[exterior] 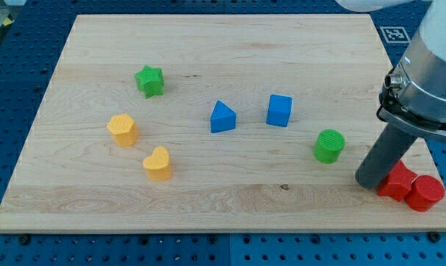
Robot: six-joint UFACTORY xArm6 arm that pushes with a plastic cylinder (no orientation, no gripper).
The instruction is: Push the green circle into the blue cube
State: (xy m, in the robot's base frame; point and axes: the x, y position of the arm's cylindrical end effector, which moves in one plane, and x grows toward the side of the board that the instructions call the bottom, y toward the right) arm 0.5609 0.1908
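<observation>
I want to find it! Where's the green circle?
The green circle sits toward the view's right, below-right of the blue cube, left of my tip.

circle [329,145] right-below of cube [279,110]

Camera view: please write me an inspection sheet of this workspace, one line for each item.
Surface: wooden board, flat.
Job's things: green circle lies toward the view's lower right of the blue cube, apart from it.
Clutter: blue triangle, green star, orange hexagon, orange heart, two red blocks.
Tool: my tip rests right of the green circle, beside the red blocks.
Cables: nothing seen.
Surroundings: blue perforated base.
</observation>
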